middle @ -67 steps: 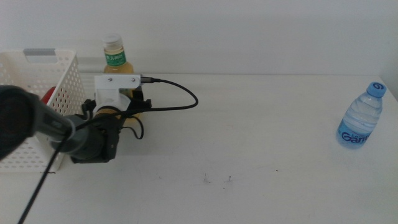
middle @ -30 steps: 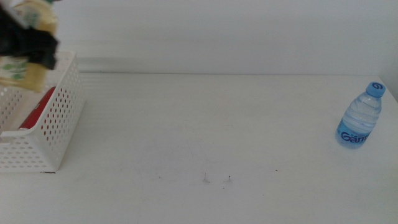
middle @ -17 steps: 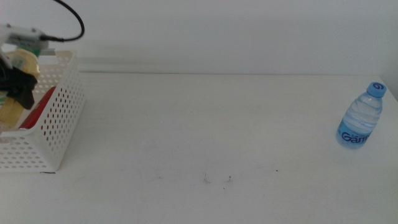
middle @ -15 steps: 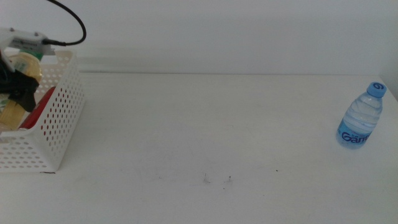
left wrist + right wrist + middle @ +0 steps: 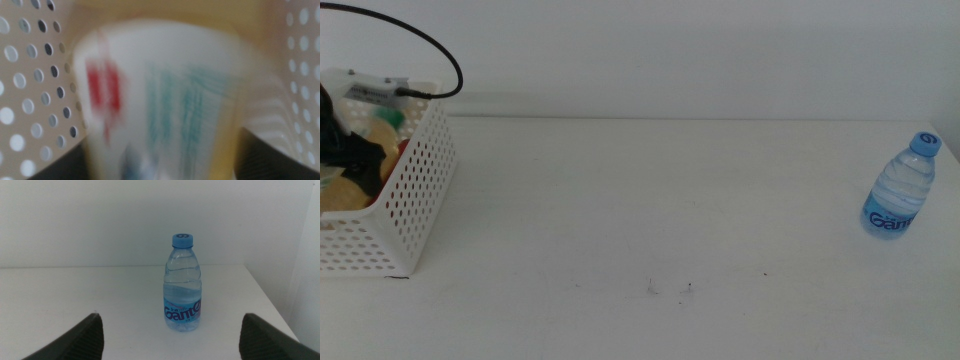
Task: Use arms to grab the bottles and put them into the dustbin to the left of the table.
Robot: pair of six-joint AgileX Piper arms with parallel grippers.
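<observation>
Middle view shows the left tool (image 5: 350, 160) has lowered the yellow tea bottle (image 5: 345, 190) into the white perforated plastic dustbin (image 5: 415, 190), now opening to release it, while the right tool (image 5: 170, 335) waits spread before the clear blue-capped water bottle (image 5: 182, 285) standing at the white bench's (image 5: 650, 220) far right.

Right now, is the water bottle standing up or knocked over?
Standing up. The water bottle sits upright on the table, blue cap on top.

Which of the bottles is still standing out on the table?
The clear water bottle with the blue cap, upright near the table's right edge. The yellow tea bottle is already down inside the white basket.
</observation>
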